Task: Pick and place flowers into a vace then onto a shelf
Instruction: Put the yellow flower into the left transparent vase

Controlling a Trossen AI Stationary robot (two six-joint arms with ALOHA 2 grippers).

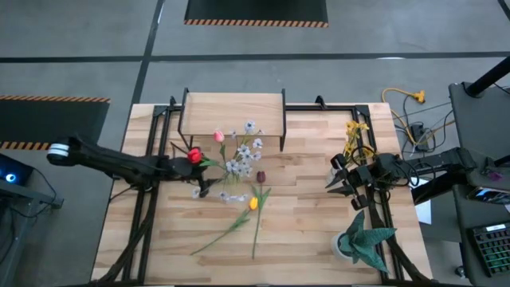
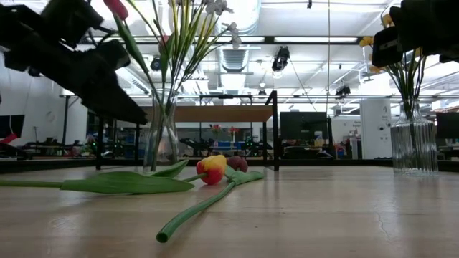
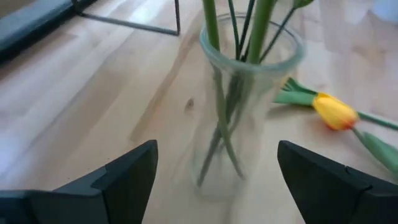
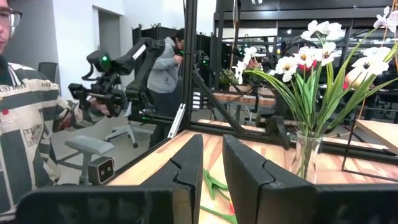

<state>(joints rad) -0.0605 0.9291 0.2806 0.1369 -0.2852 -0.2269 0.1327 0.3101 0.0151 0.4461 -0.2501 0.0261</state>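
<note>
In the vase (image 3: 249, 93) — flowers (image 1: 239, 155)

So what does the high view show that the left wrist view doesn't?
Only the high view: the shelf's top, the right gripper shut beside a second vase of yellow flowers, the potted plant, a maroon tulip. Only the left wrist view: the stems inside the glass vase, between the open left gripper fingers. Both: that vase and the yellow tulip lying on the table.
</note>
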